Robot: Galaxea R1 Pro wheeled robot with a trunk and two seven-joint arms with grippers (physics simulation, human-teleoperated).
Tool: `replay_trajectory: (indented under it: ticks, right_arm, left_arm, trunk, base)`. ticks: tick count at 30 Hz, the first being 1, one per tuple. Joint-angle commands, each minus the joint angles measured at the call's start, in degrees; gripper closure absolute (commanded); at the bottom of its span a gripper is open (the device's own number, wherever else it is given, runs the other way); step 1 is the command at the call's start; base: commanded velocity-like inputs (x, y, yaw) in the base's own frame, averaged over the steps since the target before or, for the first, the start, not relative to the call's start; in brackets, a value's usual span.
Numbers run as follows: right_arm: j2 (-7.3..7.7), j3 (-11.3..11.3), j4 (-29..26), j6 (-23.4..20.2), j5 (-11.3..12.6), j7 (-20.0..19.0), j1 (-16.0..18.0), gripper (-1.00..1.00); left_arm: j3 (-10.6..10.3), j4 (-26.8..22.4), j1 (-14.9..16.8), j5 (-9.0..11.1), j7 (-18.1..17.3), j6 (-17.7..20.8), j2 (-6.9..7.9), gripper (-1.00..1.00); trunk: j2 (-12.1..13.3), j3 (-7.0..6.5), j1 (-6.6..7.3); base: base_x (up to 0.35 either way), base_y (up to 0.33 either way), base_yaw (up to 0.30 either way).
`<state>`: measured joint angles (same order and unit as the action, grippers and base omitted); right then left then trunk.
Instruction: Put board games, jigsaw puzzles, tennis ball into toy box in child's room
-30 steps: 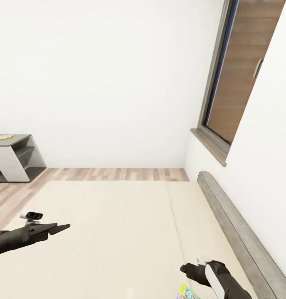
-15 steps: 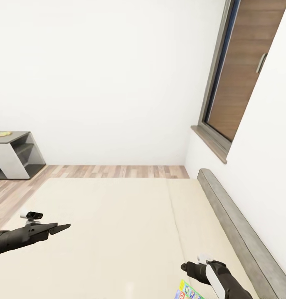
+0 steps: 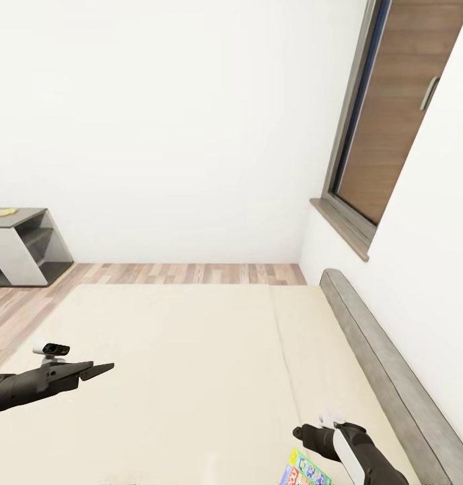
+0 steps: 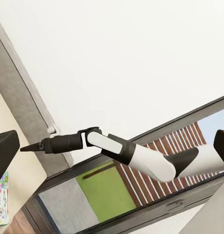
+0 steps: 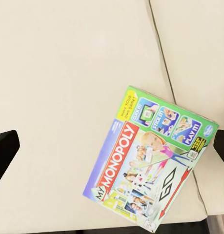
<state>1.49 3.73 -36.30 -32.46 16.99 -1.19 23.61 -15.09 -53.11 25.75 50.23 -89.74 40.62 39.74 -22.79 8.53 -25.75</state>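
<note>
A colourful My Monopoly board game (image 5: 151,175) lies flat on the cream bed (image 3: 191,350), close to the seam between mattress sections. Its corner peeks in at the head view's lower edge (image 3: 305,473), and a sliver appears in the left wrist view (image 4: 0,200). My right gripper (image 3: 300,433) hovers above the box, open, its black fingertips (image 5: 4,151) wide apart with nothing between them. Over the bed's left part my left gripper (image 3: 100,369) is open and empty. The table, the toy box and the other toys are out of view.
A grey headboard (image 3: 386,377) runs along the bed's right side under a white wall with a window (image 3: 393,128). A grey open shelf (image 3: 23,246) stands at the far left on the wood floor (image 3: 191,273).
The camera has tilted down a little, so the whole picture has slid up and more of the board game shows at the bottom. Both arms keep their places in the view.
</note>
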Motion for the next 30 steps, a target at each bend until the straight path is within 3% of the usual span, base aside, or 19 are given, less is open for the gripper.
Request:
replay_trajectory:
  ticks: [1,25,30]
  right_arm:
    - [-0.01,0.2,-0.1,-0.3,0.1,-0.1,0.0,-1.00]
    - [0.16,0.6,-0.1,-0.4,0.7,-0.2,0.2,-1.00]
    - [1.56,0.8,-0.1,-0.8,1.0,-0.2,0.9,-1.00]
  left_arm:
    - [-0.3,0.0,0.1,0.3,-0.2,0.6,0.11,-1.00]
    - [-0.3,-0.3,0.1,0.4,-0.3,0.6,-0.47,-1.00]
    - [-0.3,-0.3,0.1,0.4,-0.3,0.7,-0.71,-1.00]
  trunk:
    - [-0.1,0.22,-0.03]
    - [-0.1,2.43,-0.03]
    - [-0.1,2.89,-0.03]
  base:
    - [0.000,0.000,0.000]
    - [0.000,0.000,0.000]
    - [0.000,0.000,0.000]
